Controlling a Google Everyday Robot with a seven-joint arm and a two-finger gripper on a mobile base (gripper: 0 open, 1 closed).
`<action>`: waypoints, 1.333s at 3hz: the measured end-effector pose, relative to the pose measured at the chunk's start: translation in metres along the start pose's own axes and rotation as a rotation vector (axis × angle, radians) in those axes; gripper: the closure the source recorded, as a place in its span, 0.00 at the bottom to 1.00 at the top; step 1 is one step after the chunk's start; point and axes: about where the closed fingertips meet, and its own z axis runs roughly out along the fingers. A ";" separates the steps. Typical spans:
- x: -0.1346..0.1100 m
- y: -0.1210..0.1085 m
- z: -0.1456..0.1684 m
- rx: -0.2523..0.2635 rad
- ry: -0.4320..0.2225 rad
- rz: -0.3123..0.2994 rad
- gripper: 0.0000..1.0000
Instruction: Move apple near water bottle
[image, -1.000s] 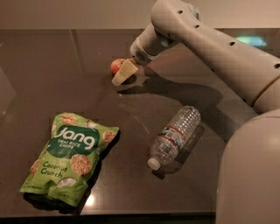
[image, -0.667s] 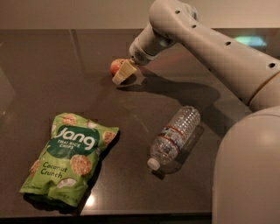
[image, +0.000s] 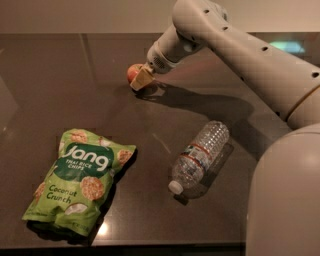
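Observation:
The apple (image: 132, 72), small and red-orange, rests on the dark table far back, left of centre. My gripper (image: 142, 80) reaches down from the arm at the upper right and sits right against the apple's right side, hiding part of it. The water bottle (image: 201, 157) lies on its side at the front right of centre, white cap pointing toward the front left, well apart from the apple.
A green snack bag (image: 80, 180) lies flat at the front left. The dark table (image: 60, 90) has its front edge near the bottom of the view. My white arm and body (image: 280, 170) fill the right side.
The gripper has shifted slightly toward the apple. The apple, bottle and bag lie where they were.

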 end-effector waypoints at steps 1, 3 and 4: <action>0.006 0.010 -0.021 -0.019 -0.012 -0.014 0.86; 0.056 0.023 -0.095 0.009 0.040 0.002 1.00; 0.092 0.036 -0.126 0.030 0.082 0.027 1.00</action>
